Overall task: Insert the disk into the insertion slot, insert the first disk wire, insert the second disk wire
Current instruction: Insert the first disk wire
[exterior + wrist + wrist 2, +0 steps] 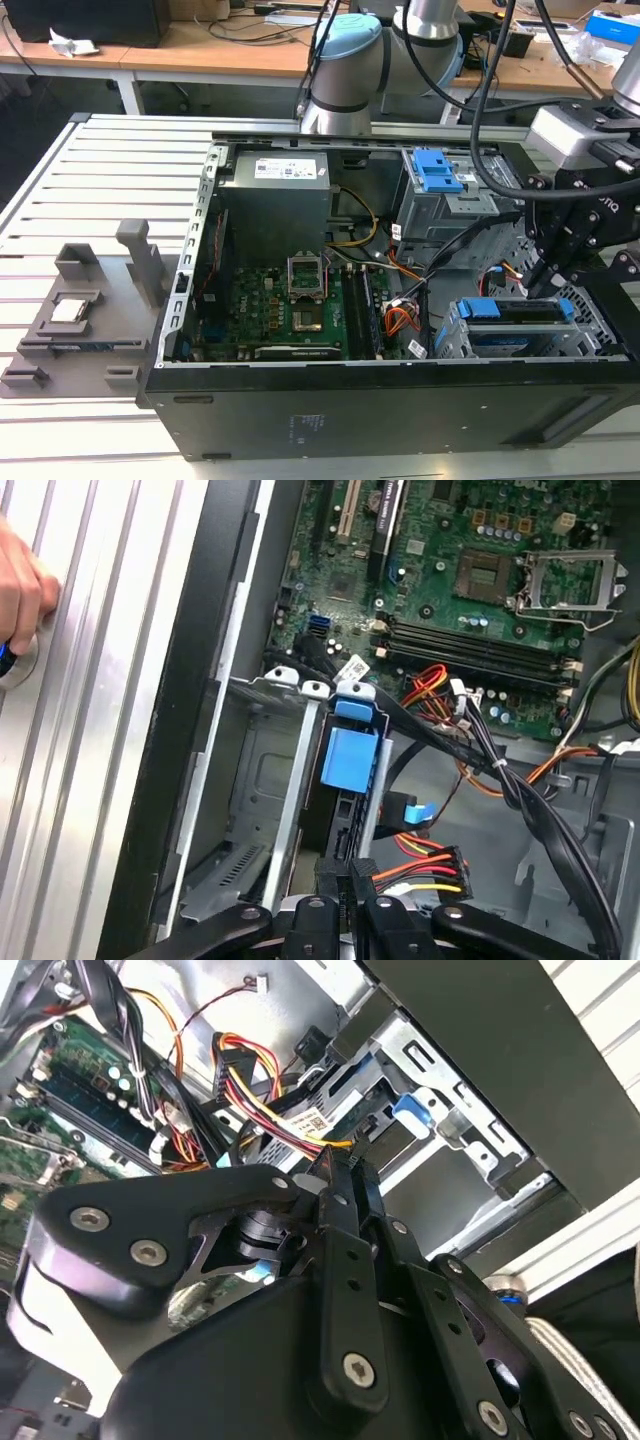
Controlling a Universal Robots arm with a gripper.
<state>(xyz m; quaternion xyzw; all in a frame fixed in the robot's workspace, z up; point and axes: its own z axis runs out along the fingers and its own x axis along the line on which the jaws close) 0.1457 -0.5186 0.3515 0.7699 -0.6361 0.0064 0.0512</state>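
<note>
On a ribbed metal table an open black computer case lies on its side, its inside facing up. Behind it stands the grey and pale blue robot arm, reaching over to the exterior view's right. A green motherboard covers the case floor.

In the case's near corner on the exterior view's right sits the insertion slot, a silver perforated metal bay. The disk lies inside it, framed by its bright blue bracket (a taller grey cage with a blue latch stands farther back, apart from it). In the first wrist view the disk shows edge-on between the slot's walls.

The black gripper hangs just over the slot's end. In both wrist views its jaws stand nearly together, clamped on the black plug of a disk wire, a bundle of red, yellow and black strands. The gripper holds the plug right at the disk's end; whether it is seated cannot be told. In the second wrist view the wire runs away from the gripper.

A person's hand rests on the table beside the case.
</note>
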